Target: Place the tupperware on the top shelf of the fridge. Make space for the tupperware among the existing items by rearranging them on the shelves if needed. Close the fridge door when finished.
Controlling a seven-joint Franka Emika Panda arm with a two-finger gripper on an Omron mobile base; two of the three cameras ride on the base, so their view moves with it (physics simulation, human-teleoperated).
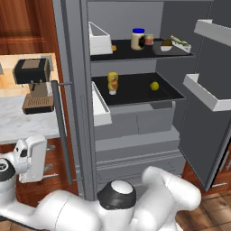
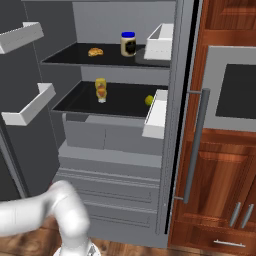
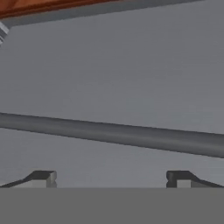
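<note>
Wood-brown cabinets flank the tall grey fridge (image 1: 135,126), both doors swung open, white bins on their insides. Its flat black top shelf (image 1: 135,54) carries the tupperware (image 1: 173,45) at the right end — a see-through greyish container with food in it, long axis running back-left to front-right. Beside it stand a blue-lidded white jar (image 1: 138,39) and a small orange-red jar (image 1: 149,39). Folded low, the white arm holds its gripper (image 3: 111,178) before a grey bar handle (image 3: 113,133) — fingertips wide apart, empty.

Both base views look forward into the open fridge (image 1: 135,67), from left and right, sharing its shelves (image 2: 110,100). Hand view faces a door handle (image 3: 113,133) close up.
</note>
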